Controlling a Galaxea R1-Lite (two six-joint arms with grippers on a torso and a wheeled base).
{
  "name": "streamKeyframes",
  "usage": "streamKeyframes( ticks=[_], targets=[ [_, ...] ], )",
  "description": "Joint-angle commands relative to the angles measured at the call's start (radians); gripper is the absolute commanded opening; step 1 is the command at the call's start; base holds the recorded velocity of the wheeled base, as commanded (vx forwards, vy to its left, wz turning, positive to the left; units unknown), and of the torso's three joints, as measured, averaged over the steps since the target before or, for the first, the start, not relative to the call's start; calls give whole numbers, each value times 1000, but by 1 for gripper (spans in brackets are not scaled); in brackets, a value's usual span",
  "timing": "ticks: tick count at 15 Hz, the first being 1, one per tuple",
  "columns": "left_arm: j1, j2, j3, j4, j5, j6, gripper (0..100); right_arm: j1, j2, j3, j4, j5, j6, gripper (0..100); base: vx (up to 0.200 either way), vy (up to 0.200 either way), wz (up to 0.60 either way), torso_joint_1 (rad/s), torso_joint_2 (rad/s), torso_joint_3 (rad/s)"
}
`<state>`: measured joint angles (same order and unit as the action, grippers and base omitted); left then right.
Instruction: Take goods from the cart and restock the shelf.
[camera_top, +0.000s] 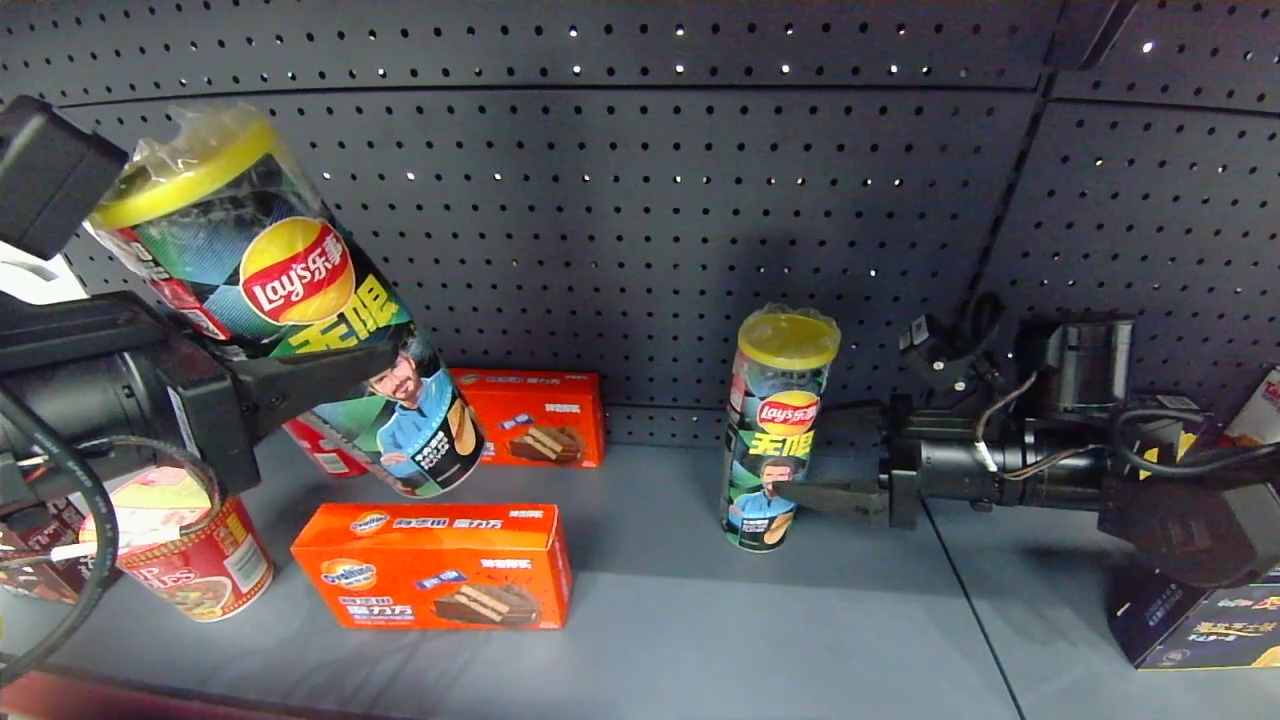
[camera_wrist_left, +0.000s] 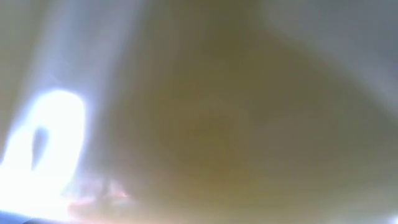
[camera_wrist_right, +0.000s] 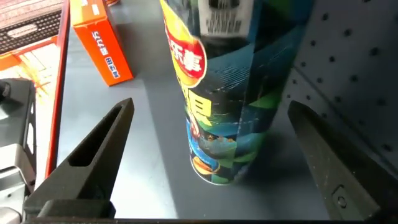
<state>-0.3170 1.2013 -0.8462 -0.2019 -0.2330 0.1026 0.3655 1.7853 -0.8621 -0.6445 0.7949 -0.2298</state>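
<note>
A tall chips can (camera_top: 290, 290) with a yellow lid hangs tilted above the shelf's left part, my left gripper (camera_top: 340, 345) shut on its lower half. A second chips can (camera_top: 782, 430) of the same kind stands upright on the grey shelf (camera_top: 750, 630) near the pegboard back. My right gripper (camera_top: 805, 455) is level with its lower part, coming in from the right. In the right wrist view this can (camera_wrist_right: 230, 93) stands between the spread fingers of the right gripper (camera_wrist_right: 211, 109), which is open and touches it on neither side.
Two orange cake boxes (camera_top: 435, 565) (camera_top: 535, 415) lie on the shelf's left half, with a red cup noodle (camera_top: 200, 560) at the front left. Dark boxes (camera_top: 1200, 620) sit at the right. The pegboard wall (camera_top: 640, 230) closes the back.
</note>
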Motion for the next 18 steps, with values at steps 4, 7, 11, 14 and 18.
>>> streamKeyframes(
  ticks=[4,7,11,14,18],
  targets=[
    [1,0,2,-1,1,0,0,24,91,-34,-3,1,-2,100,0,0,0,0,0,0],
    [13,0,2,-1,0,0,0,24,138,-60,-23,3,-2,100,0,0,0,0,0,0],
    [15,0,7,-1,1,0,0,33,186,-75,-35,3,-2,100,0,0,0,0,0,0],
    [29,-3,9,1,1,0,0,39,197,-84,-55,21,0,100,0,0,0,0,0,0],
    [29,-5,9,1,1,0,0,50,149,-64,-53,20,1,100,0,0,0,0,0,0]
  ],
)
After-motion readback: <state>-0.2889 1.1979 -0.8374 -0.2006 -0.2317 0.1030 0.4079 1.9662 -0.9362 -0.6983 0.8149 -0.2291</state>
